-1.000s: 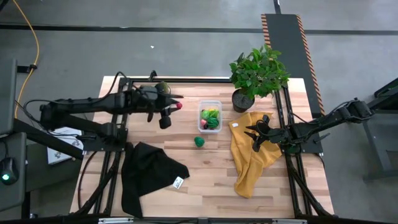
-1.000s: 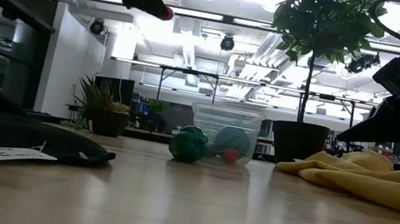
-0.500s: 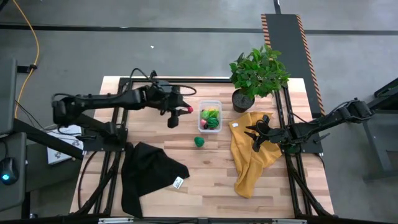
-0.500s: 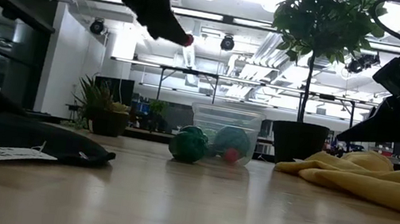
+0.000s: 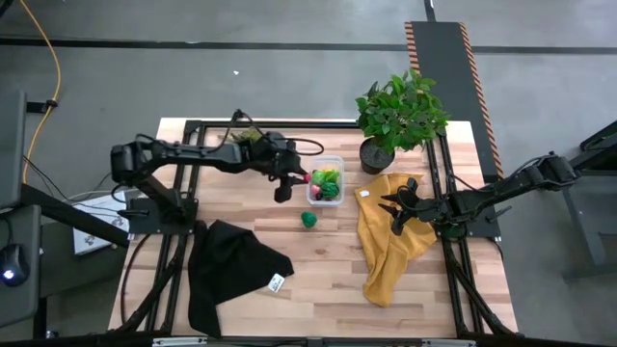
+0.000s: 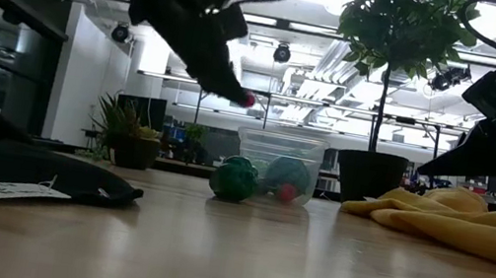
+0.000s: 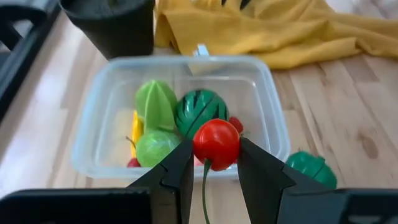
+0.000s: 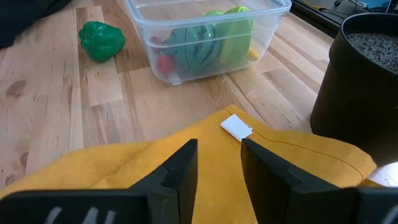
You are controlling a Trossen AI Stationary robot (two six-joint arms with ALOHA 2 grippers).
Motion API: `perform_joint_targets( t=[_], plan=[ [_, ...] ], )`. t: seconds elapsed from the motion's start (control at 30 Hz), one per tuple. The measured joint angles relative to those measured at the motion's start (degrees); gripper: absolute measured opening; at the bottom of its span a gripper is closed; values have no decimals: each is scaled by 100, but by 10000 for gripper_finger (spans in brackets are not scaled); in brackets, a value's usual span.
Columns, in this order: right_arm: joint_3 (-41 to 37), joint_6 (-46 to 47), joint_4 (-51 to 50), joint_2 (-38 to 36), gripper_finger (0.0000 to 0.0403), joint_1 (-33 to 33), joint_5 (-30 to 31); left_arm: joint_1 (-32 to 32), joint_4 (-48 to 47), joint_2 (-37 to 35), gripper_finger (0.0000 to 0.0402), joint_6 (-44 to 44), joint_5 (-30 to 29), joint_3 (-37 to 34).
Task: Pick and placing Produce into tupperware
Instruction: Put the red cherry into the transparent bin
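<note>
Left hand (image 7: 214,163): clamped on red tomato (image 7: 216,140), held above tupperware (image 7: 273,118), frame centre.
Right hand (image 8: 219,163): slightly parted, nothing gripped, over yellow cloth (image 8: 261,162).

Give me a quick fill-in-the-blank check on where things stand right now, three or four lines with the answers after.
1. The left gripper is shut on a small ____ ball.
2. That ball hangs above the clear ____, not yet inside it.
3. One green piece lies on the table ____ the tupperware.
4. The right gripper hovers over the ____ cloth.

Missing words: red; tupperware; outside; yellow
</note>
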Motion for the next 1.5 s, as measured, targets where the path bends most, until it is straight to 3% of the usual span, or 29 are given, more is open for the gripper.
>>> perform_joint_targets(
  t=[0.2,0.63,1.5],
  plan=[
    [0,0,0,1,114,-1,0,-4,118,336,97,-14,140,84],
    [0,0,2,2,114,0,0,-92,-529,1250,97,36,588,1246],
    [-2,0,0,2,114,0,0,-143,-654,1747,97,4,135,1319]
  ],
)
